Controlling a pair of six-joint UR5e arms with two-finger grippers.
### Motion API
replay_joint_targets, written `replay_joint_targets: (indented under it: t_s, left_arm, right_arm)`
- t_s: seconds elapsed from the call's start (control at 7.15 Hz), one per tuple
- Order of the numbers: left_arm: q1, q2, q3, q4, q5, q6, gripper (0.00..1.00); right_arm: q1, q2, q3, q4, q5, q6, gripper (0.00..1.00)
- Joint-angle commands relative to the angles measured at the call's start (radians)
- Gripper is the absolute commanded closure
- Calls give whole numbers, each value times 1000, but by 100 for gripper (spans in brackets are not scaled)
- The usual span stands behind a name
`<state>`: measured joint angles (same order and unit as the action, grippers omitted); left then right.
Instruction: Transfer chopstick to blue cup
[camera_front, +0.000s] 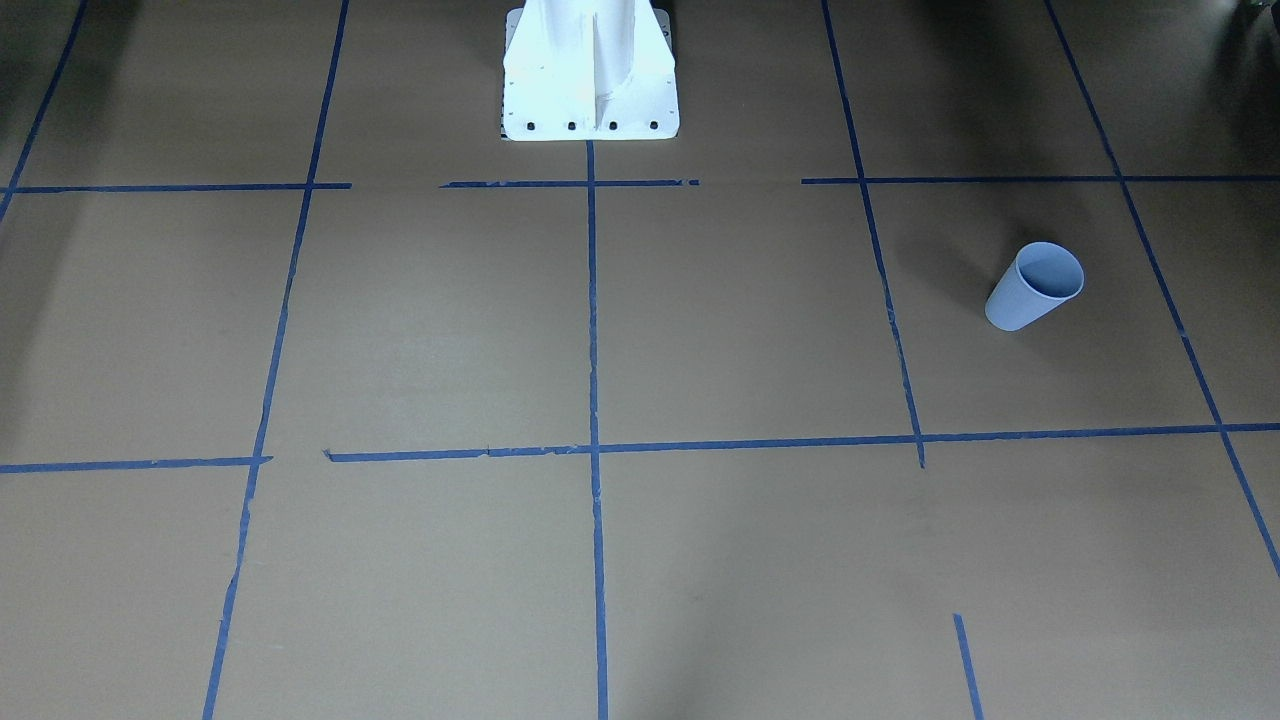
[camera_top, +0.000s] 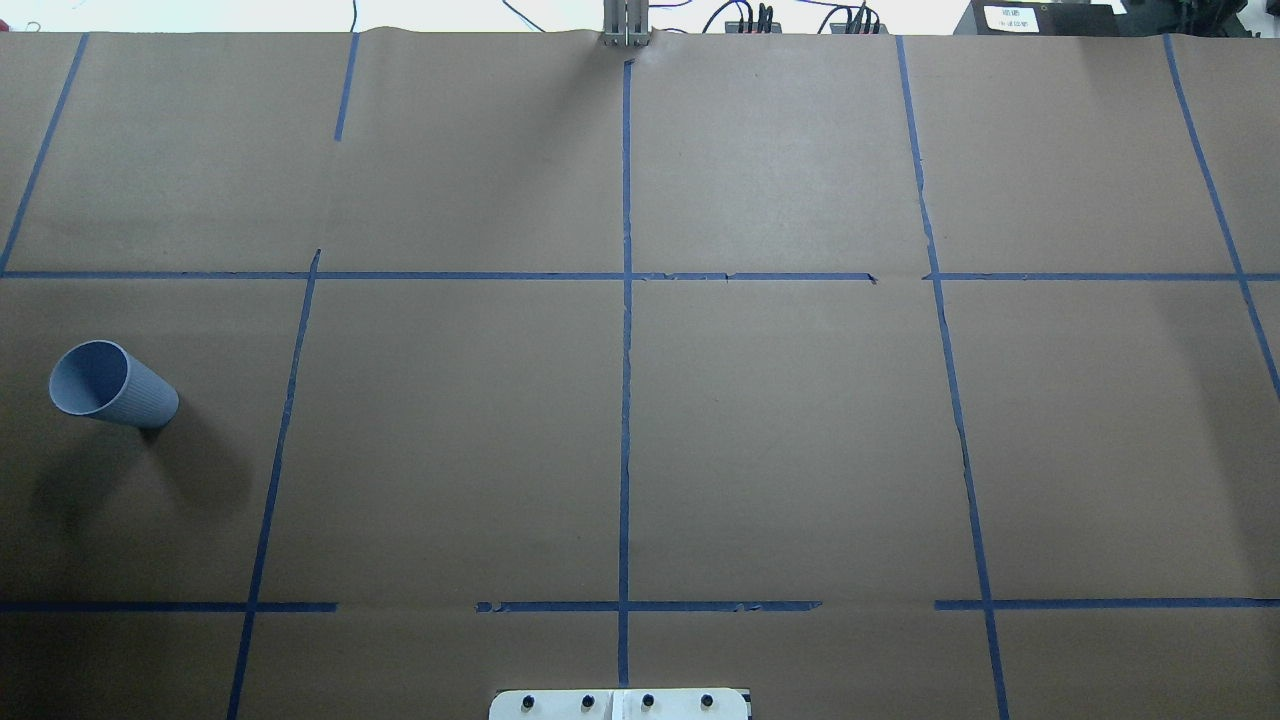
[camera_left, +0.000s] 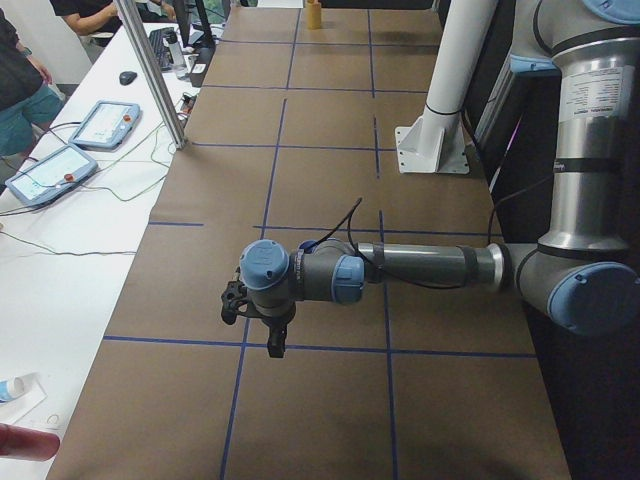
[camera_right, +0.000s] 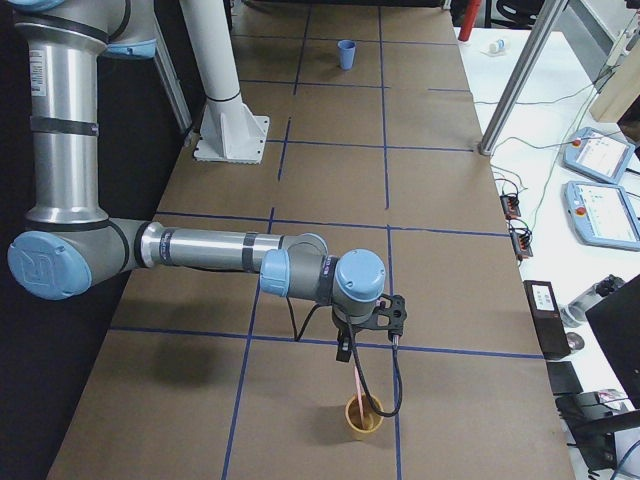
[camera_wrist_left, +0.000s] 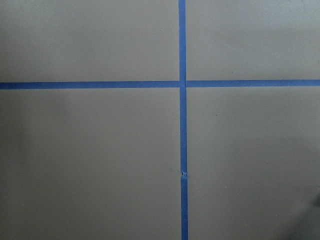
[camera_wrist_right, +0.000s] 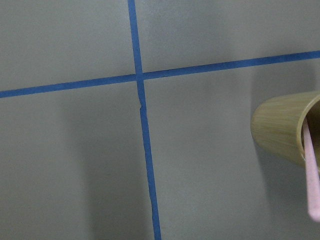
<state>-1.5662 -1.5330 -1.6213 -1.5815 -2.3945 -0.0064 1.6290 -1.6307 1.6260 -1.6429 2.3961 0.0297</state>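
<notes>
**At the lower middle of the right side view: chopstick in tan cup, no grasp yet**

Chopstick (camera_right: 357, 388) leans in a tan cup (camera_right: 363, 418), with its top just under the right gripper (camera_right: 368, 342). Blue cup (camera_front: 1033, 287) is at the other end of the table. It shows middle right in the front view, middle left in the overhead and upper middle in the right side view, well apart from the stick. It looks upright and empty.

Step in hand, my read: the right arm is lining up to pick the stick.
- In the right wrist view the stick and tan cup sit at the right edge, cut by the frame, so the tool isn't centred over it.
- Shift until the stick sits between the fingers, then close on the upper part above the rim.
- The stick is very thin, so a sloppy close will miss it or let it pivot.
- Pull out along its lean, not sideways, or the tan cup tips.
- The blue cup is on the left arm's side, so a long carry or a handover likely follows.

Pincers:
- The right gripper hangs over the stick, touching nothing I can make out. Only the side view shows it, so I can't tell how far open it is.
- The same goes for the left gripper (camera_left: 262, 325), above bare table (camera_left: 330, 400) mid-frame in the left side view, with nothing visibly held.
- Neither of the 2 wrist views shows fingers.
</notes>
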Motion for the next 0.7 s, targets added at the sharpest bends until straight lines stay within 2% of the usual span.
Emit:
replay_joint_targets:
  t_s: [0.0,0.56]
  left_arm:
    - [0,-2,1,0,0,-3,0]
    - [2,-1,1,-8,6,-1,0]
  right_arm:
    - [0,11,2,2,-2,-1,0]
    - [0,11,0,0,-2,1,0]
